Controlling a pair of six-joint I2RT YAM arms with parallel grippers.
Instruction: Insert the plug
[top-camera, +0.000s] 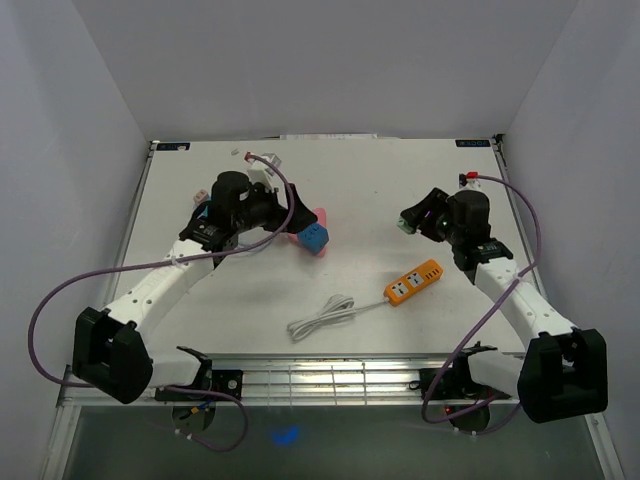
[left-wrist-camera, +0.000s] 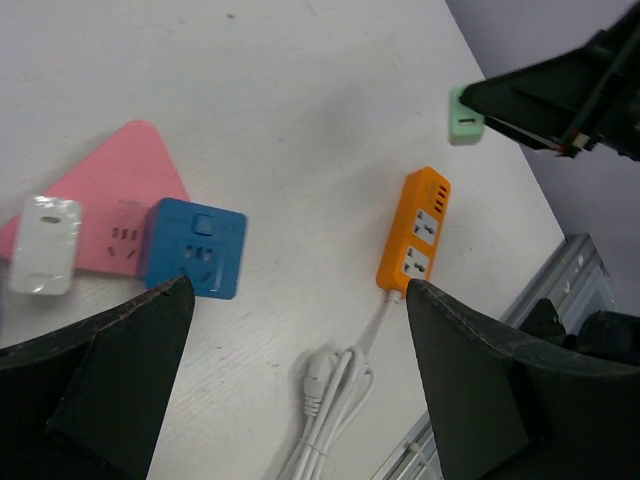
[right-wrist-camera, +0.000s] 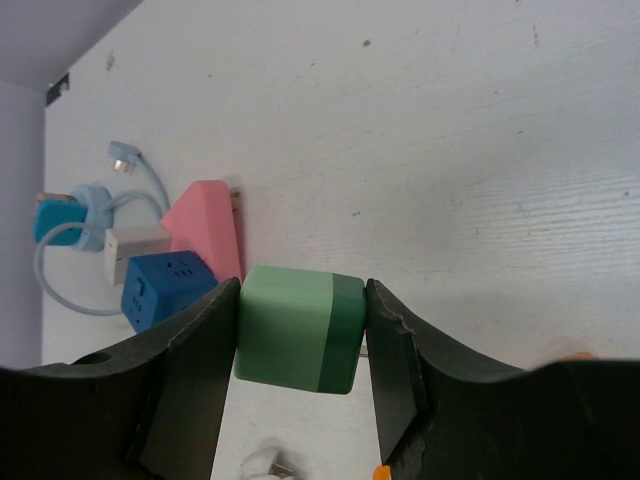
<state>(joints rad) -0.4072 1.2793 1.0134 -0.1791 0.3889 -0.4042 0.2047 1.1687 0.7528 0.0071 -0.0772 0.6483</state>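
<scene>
My right gripper (right-wrist-camera: 300, 335) is shut on a green plug cube (right-wrist-camera: 300, 328) and holds it above the table; it also shows in the top view (top-camera: 405, 223) and in the left wrist view (left-wrist-camera: 465, 115). The orange power strip (top-camera: 414, 282) lies flat just front-left of that gripper, sockets up (left-wrist-camera: 413, 232), with its white coiled cable (top-camera: 322, 317) trailing left. My left gripper (top-camera: 292, 218) is open and empty (left-wrist-camera: 300, 380), by the blue and pink sockets.
A blue socket cube (top-camera: 313, 240), a pink triangular socket (left-wrist-camera: 110, 195) and a white adapter (left-wrist-camera: 45, 245) cluster by the left gripper. More plugs and a light-blue cable (right-wrist-camera: 90, 215) lie to the left of it. The table's front edge (top-camera: 340, 360) is close to the cable.
</scene>
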